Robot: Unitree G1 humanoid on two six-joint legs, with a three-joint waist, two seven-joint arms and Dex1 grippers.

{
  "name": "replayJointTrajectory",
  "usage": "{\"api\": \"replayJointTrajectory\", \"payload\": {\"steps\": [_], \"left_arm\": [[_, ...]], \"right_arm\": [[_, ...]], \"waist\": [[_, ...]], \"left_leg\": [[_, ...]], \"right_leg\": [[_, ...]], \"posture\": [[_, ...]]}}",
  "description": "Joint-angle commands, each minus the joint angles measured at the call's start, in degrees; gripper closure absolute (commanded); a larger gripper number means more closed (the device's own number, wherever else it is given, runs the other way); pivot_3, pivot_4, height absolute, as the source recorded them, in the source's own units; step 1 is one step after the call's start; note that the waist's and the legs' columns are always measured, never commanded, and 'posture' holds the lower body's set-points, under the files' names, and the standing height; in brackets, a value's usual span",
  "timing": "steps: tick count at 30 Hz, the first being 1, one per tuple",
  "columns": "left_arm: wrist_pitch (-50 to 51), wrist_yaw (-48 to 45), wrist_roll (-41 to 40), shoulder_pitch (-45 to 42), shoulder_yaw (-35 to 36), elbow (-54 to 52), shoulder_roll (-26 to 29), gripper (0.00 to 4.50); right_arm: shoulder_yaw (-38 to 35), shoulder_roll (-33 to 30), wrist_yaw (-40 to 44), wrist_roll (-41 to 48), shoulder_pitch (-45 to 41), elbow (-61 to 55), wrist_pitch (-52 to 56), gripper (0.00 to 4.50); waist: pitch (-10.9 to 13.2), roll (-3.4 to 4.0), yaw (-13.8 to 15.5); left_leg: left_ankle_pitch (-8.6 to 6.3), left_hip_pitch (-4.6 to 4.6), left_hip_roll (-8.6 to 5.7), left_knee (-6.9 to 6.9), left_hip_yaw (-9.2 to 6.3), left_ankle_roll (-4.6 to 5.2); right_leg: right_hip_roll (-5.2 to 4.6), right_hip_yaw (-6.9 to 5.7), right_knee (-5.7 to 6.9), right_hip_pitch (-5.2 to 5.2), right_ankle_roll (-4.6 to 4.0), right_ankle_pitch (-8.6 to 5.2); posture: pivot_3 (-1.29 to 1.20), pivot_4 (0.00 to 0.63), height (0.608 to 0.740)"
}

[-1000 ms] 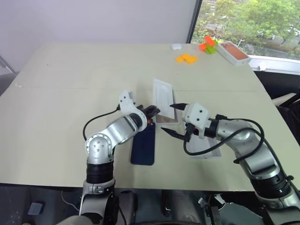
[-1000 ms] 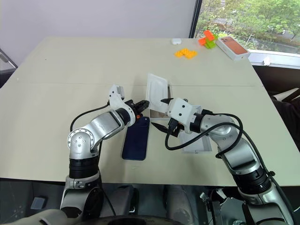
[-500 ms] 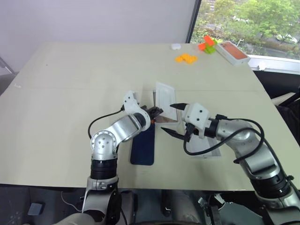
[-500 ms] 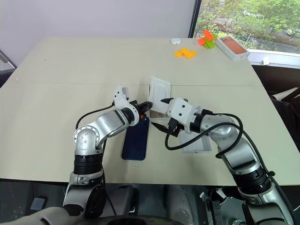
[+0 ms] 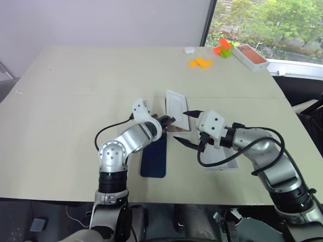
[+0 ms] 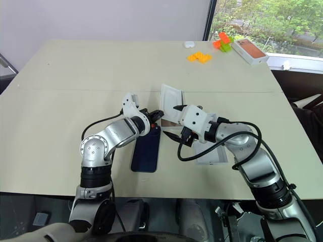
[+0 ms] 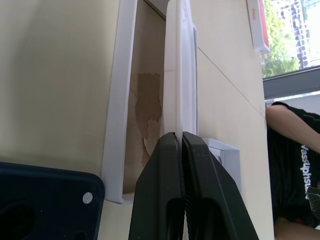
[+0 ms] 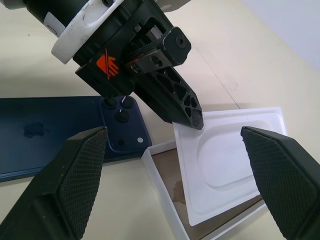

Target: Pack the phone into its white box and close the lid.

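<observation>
Now left pincer [image 7: 178, 145] clamped on thin insert [image 8: 225, 165] above white box [image 8: 165, 200]; right pincer [image 5: 189, 128] wide, empty.

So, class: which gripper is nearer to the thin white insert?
Left. The left gripper is shut on the thin white insert; the right gripper, open, hovers just beside it.

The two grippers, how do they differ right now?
The left gripper is shut, pinching the edge of the thin white insert and holding it tilted up out of the white box; the right gripper is wide open and holds nothing. The left one touches the insert, while the right one hangs clear of it. Both hover near the box, beside the phone lying flat on the table.
</observation>
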Motion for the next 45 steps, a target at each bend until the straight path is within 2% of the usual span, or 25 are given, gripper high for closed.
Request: {"api": "replayJointTrajectory", "payload": {"steps": [1, 9, 13, 16, 18, 27, 31, 32, 34, 35, 37, 38, 43, 44, 45], "left_arm": [[0.3, -0.4, -0.2, -0.8, -0.1, -0.6, -0.6, 4.48], [0.4, -1.2, -0.3, -1.1, -0.1, 0.1, -0.9, 4.48], [0.9, -1.7, -0.4, -1.3, 0.0, 0.2, -0.7, 3.1], [1.7, -1.6, -1.6, -1.4, 0.6, -0.1, -0.1, 1.59], [2.6, -1.5, -3.3, -1.2, 1.3, -0.7, 0.8, 1.59], [11.7, -11.3, -8.5, 2.0, 1.7, -8.6, 18.8, 1.59], [12.0, -19.2, -4.9, 3.3, 1.2, -13.1, 26.5, 1.59], [9.5, -25.0, 0.5, 3.8, 0.2, -15.7, 30.6, 1.59], [5.8, -32.5, 7.5, 4.7, -1.3, -18.5, 35.2, 1.59], [3.2, -37.8, 14.0, 5.9, -4.6, -19.9, 40.3, 1.59], [-4.3, -47.4, 24.5, 9.6, -8.1, -19.8, 47.3, 1.59], [-8.2, -51.8, 27.6, 11.6, -7.9, -19.2, 49.0, 1.59], [-18.1, -64.0, 35.3, 17.2, -6.7, -17.3, 51.0, 1.59], [-19.5, -66.2, 36.6, 18.2, -6.7, -17.2, 51.4, 1.56], [-20.1, -67.9, 36.7, 18.9, -6.3, -17.2, 51.2, 1.56]], "right_arm": [[-1.3, 0.3, -0.2, 0.0, -1.0, -0.8, -1.3, 0.0], [-1.2, 0.4, -0.3, 0.0, -0.8, -1.1, -1.3, 0.0], [-1.1, 0.4, -0.2, 0.0, -0.9, -1.1, -1.3, 0.0], [-1.2, 0.4, -0.2, 0.0, -1.0, -0.9, -1.4, 0.0], [-1.2, 0.4, -0.2, 0.0, -1.0, -0.8, -1.4, 0.0], [-3.4, 1.2, -0.9, 1.5, -1.4, 1.5, 0.1, 0.0], [-5.0, 1.1, -0.8, 2.2, -2.3, 3.4, 1.3, 0.0], [-5.7, 1.4, -0.9, 3.3, -2.9, 4.0, 3.4, 0.0], [-6.4, 1.9, -1.1, 4.7, -3.7, 4.6, 6.1, 0.0], [-6.2, 1.8, -1.3, 4.5, -4.3, 5.1, 7.2, 0.0], [-6.3, 2.9, -2.6, 5.2, -6.4, 6.4, 11.5, 0.0], [-6.2, 3.3, -3.1, 5.6, -7.6, 7.1, 13.5, 0.0], [-4.5, 4.6, -3.5, 5.8, -11.1, 10.0, 17.3, 0.0], [-3.9, 5.1, -3.6, 5.7, -12.0, 11.1, 18.2, 0.53], [-2.9, 5.3, -3.2, 5.4, -12.8, 12.4, 18.8, 0.86]], "waist": [[0.0, 0.0, 0.0], [0.0, 0.0, 0.0], [0.0, 0.0, 0.0], [0.0, 0.0, 0.0], [0.0, 0.0, 0.0], [0.0, 0.01, -0.1], [0.0, -0.01, -0.1], [0.0, 0.0, -0.1], [0.1, 0.0, -0.2], [0.1, 0.03, -0.4], [0.1, 0.1, -0.7], [0.1, 0.21, -0.8], [0.2, 0.14, -0.9], [0.2, 0.14, -1.1], [0.2, 0.17, -1.3]], "left_leg": [[0.0, 0.0, 0.0, 0.0, 0.0, 0.0], [0.0, 0.0, 0.0, 0.0, 0.0, 0.0], [0.0, 0.0, -0.01, 0.0, 0.0, 0.0], [0.0, 0.0, -0.01, 0.0, 0.0, 0.0], [0.0, 0.0, -0.01, 0.0, -0.01, 0.0], [0.05, 0.02, 0.02, -0.03, -0.06, -0.08], [0.06, 0.01, 0.0, -0.03, -0.06, -0.11], [0.06, 0.01, 0.0, -0.04, -0.06, -0.11], [0.07, 0.0, -0.01, -0.05, -0.04, -0.14], [0.09, 0.02, -0.01, -0.06, -0.02, -0.17], [0.08, 0.03, 0.0, -0.15, 0.02, -0.14], [0.07, 0.07, 0.01, -0.19, 0.06, -0.12], [0.03, -0.12, 0.26, -0.18, 0.01, -0.05], [0.02, -0.12, 0.28, -0.16, 0.04, -0.02], [-0.01, -0.1, 0.3, -0.16, 0.11, 0.03]], "right_leg": [[0.0, 0.0, 0.0, 0.0, 0.0, 0.0], [0.0, 0.0, 0.0, 0.0, 0.0, 0.0], [-0.01, 0.0, 0.0, 0.0, 0.0, 0.0], [0.0, 0.0, 0.0, 0.0, 0.0, 0.0], [0.0, 0.0, 0.0, 0.0, 0.0, 0.0], [0.0, -0.01, 0.06, -0.02, 0.0, 0.0], [-0.03, -0.01, 0.05, -0.02, -0.01, -0.01], [-0.03, 0.0, 0.05, -0.02, -0.01, -0.01], [0.0, -0.01, 0.03, -0.03, -0.06, -0.03], [0.01, 0.0, 0.03, -0.04, -0.2, -0.11], [0.02, 0.01, 0.01, -0.05, -0.24, -0.14], [0.02, 0.04, 0.01, -0.05, -0.25, -0.14], [0.0, 0.0, -0.04, -0.15, -0.25, -0.15], [0.0, 0.01, -0.05, -0.15, -0.25, -0.15], [0.0, 0.01, -0.05, -0.15, -0.25, -0.14]], "posture": [[0.0, 0.15, 0.74], [0.0, 0.15, 0.74], [0.0, 0.15, 0.74], [0.0, 0.15, 0.74], [0.0, 0.15, 0.74], [0.0, 0.15, 0.74], [0.0, 0.15, 0.74], [0.0, 0.15, 0.74], [0.0, 0.15, 0.74], [0.0, 0.15, 0.74], [0.0, 0.15, 0.74], [0.0, 0.15, 0.74], [0.0, 0.15, 0.74], [0.0, 0.15, 0.74], [0.0, 0.15, 0.74]]}}
